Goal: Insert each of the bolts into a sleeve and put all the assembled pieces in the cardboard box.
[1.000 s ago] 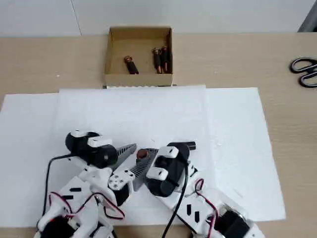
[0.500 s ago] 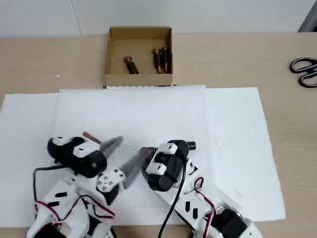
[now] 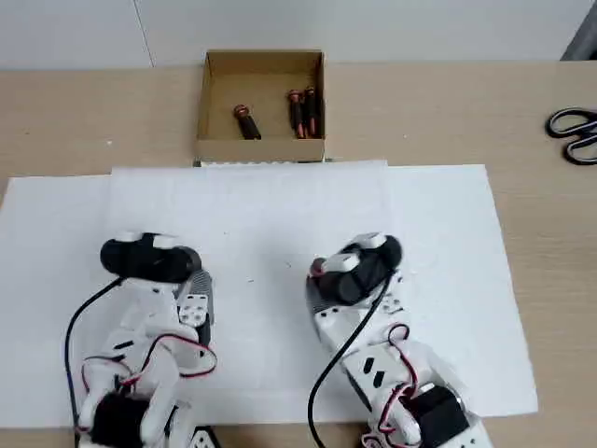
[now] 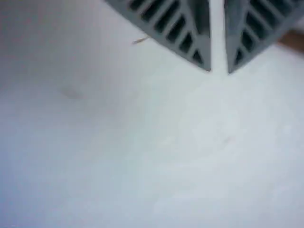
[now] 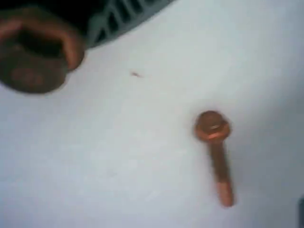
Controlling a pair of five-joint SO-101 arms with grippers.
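Clamping a dark sleeve (image 5: 42, 7) with a blurred copper bolt head (image 5: 33, 61) at its end, the right gripper (image 5: 71, 35) sits well short of the cardboard box (image 3: 264, 147), off toward its right. A loose bolt (image 5: 216, 152) lies flat on the white sheet (image 3: 438, 215) near that gripper. The left gripper (image 4: 218, 66), jaws drawn nearly together with a thin slit between and nothing held, sits equally far from the box, toward its left. Three assembled pieces (image 3: 298, 112) lie inside the box; scissors (image 3: 574, 135) rest far to its right
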